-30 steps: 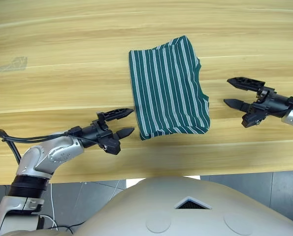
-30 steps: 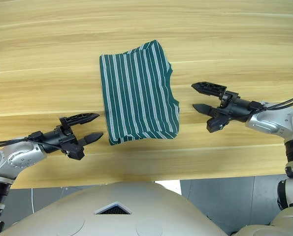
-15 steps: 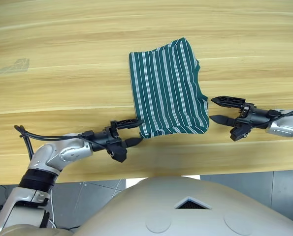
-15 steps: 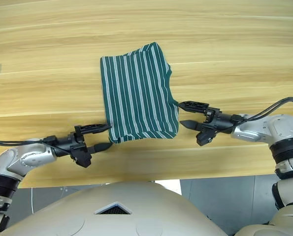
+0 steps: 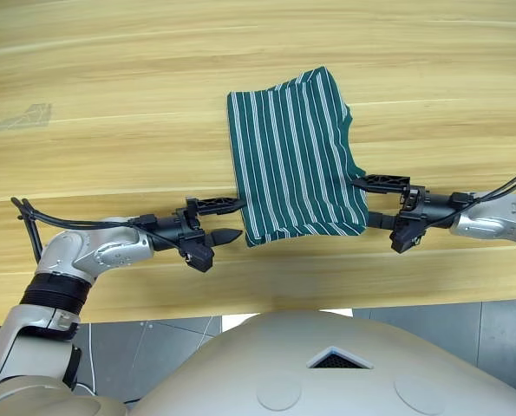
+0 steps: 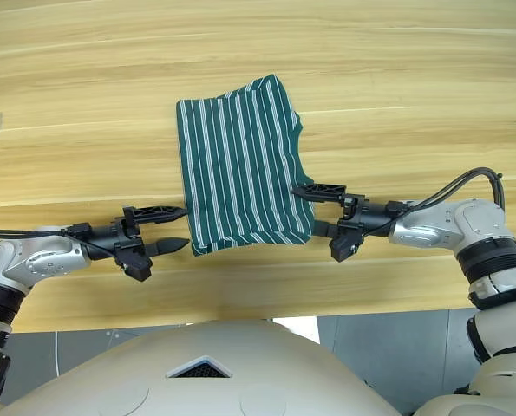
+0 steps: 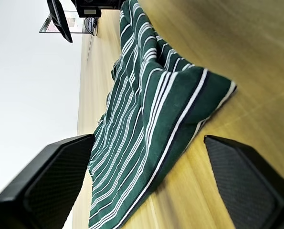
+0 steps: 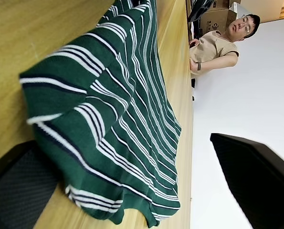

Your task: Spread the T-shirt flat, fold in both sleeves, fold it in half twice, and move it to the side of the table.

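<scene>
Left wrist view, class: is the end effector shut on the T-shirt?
No: the left end effector is open, fingers wide apart, a corner of the T-shirt between them.

A light wooden table (image 5: 110, 104) is bearing a folded green T-shirt (image 5: 297, 160) with white stripes. The shirt is lying flat, near the table's front edge, stripes running away from it.

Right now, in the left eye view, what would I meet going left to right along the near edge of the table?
left claw, open beside the shirt's near left corner → T-shirt, folded, green with white stripes → right claw, open at the shirt's near right corner
</scene>
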`<state>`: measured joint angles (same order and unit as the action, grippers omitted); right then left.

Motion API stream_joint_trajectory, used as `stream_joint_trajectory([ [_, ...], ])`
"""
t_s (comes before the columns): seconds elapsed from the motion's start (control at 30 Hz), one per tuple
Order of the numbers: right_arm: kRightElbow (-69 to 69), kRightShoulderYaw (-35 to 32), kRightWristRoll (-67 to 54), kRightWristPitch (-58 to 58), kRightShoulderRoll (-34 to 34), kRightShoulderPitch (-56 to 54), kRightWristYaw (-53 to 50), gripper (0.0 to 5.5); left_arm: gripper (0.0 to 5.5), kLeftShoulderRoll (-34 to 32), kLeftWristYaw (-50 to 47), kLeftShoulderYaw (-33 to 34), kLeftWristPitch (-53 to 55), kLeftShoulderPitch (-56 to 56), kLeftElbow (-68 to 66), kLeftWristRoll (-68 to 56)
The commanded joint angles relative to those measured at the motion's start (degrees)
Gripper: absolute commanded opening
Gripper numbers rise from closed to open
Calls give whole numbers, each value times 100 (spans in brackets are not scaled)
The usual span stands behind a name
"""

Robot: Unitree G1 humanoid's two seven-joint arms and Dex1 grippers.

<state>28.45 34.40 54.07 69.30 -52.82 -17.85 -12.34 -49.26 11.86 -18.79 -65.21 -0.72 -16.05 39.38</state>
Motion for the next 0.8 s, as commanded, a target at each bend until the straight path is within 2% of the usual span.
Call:
stream_joint_trajectory([
  [0.03,174,406,274,24,145,257,651,540,427,-137,242,-470,122,-156,-227,933],
  [0.13,208,428,176,43,187,246,762,540,427,-123,170,-551,129,-126,-322,966],
  [0.27,229,482,-23,59,263,262,966,457,430,-66,154,-700,165,-48,-371,969],
  [0.47,168,483,-288,42,255,319,1253,457,430,-21,153,-940,181,26,-423,990],
  [0.57,146,465,-346,18,245,346,1332,454,380,-51,162,-1008,181,21,-392,951],
  [0.7,91,400,-271,-19,251,354,1294,378,307,-95,142,-1071,221,8,-382,925],
  [0.8,87,367,-209,-85,290,360,1238,354,284,-101,96,-1094,268,16,-412,897],
])
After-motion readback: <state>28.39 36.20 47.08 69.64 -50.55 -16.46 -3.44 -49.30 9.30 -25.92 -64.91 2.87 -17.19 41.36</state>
